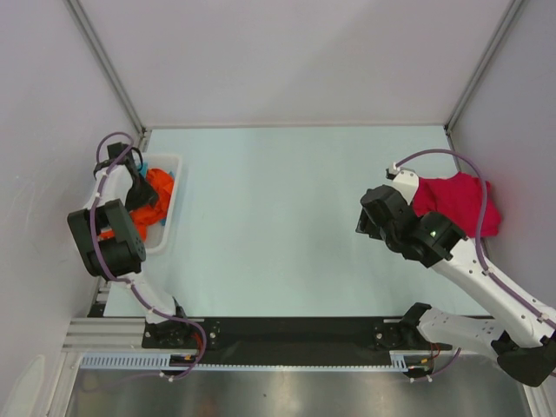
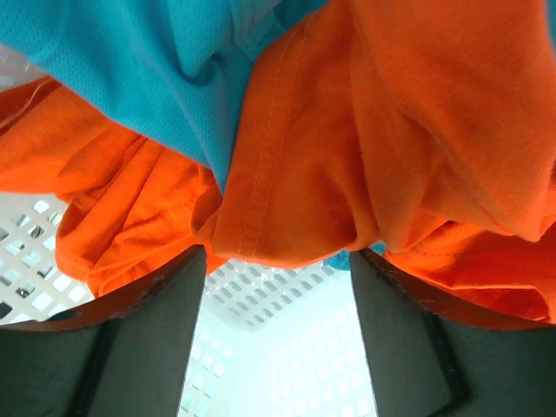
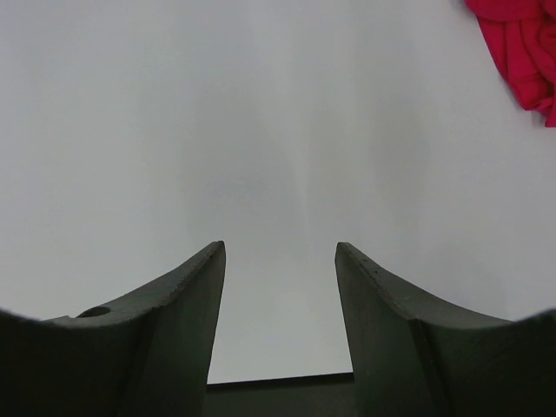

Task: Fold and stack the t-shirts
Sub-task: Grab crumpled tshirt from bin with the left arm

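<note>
Top view: left arm point(image 1: 106, 239) covers most of the basket point(image 1: 173, 213) and the orange t-shirt point(image 1: 159, 187); the teal t-shirt point(image 2: 130, 69) is barely a sliver there. Left wrist: both shirts run off frame, outlines unreadable. Right arm point(image 1: 417, 233) overlaps the red t-shirt point(image 1: 459, 204); the right wrist view crops it to a corner.

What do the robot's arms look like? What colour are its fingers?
The left arm and right arm are white tubes joined by chunky black joints. A thin purple-grey cable loops along each. The right arm has a tiny green light on one black joint. The fingers are dark, flat and a bit curved.
</note>
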Available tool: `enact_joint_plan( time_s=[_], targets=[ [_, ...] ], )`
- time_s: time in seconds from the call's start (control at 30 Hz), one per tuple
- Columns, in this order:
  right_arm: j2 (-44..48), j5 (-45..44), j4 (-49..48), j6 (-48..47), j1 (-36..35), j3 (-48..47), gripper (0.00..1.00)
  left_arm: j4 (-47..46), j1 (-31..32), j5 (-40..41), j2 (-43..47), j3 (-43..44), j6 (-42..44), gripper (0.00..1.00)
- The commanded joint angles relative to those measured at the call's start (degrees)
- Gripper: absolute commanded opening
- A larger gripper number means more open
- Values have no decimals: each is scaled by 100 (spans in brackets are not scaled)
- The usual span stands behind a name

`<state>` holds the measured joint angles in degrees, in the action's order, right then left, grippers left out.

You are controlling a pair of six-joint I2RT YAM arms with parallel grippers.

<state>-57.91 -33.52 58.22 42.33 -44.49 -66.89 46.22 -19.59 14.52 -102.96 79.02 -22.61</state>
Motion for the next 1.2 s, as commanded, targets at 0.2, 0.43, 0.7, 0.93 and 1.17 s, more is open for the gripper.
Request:
enact_joint_plan(
  time_s=[0.2, 0.43, 0.7, 0.93, 1.17],
  targets=[
    [-1, -50, -82, -119, 19, -280, 59, -482, -53, -318, 30, -45, 108, 48],
    [34, -58, -56, -128, 19, -280, 59, -561, -62, -608, 65, -54, 231, 15],
    [-27, 82, -170, -111, 11, -272, 59, -386, 70, -811, 373, 393, 345, 0],
    [-27, 117, -223, -111, 19, -272, 59, 98, 281, -705, 505, 1307, 336, 0],
    [-80, 240, -320, -58, 19, -236, 59, 555, 369, -670, 522, 2231, 398, 0]
  ],
)
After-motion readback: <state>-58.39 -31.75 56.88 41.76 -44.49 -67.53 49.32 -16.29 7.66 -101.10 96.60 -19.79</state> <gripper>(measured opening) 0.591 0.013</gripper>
